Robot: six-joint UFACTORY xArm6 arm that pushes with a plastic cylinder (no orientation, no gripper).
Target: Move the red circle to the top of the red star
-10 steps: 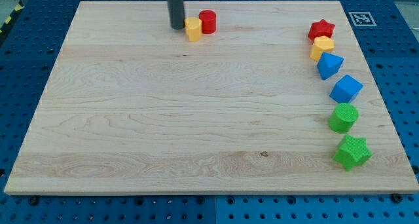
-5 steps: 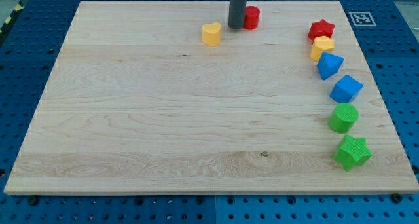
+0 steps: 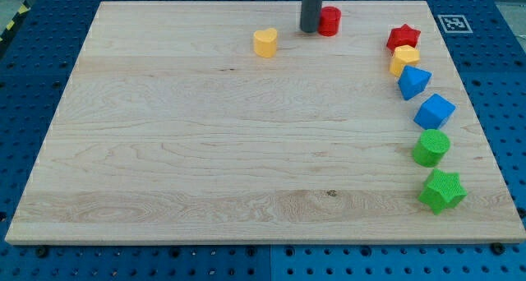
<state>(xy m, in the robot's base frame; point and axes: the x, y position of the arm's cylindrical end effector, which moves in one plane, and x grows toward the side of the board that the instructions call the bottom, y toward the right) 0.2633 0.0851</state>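
The red circle (image 3: 330, 20) sits near the view's top edge of the wooden board, right of centre. My tip (image 3: 310, 30) touches its left side. The red star (image 3: 403, 37) lies at the view's top right, to the right of the circle and slightly lower, at the head of a curved row of blocks. A gap of bare board separates the circle from the star.
A yellow heart (image 3: 265, 43) lies left of my tip. Below the red star run a yellow hexagon (image 3: 403, 60), a blue triangle (image 3: 412, 82), a blue cube (image 3: 434, 111), a green circle (image 3: 431, 147) and a green star (image 3: 442, 191). The board's top edge (image 3: 263, 2) is close.
My tip has moved right along the top of the board, pushing the red circle toward the red star. The yellow heart was nudged right, then left behind.
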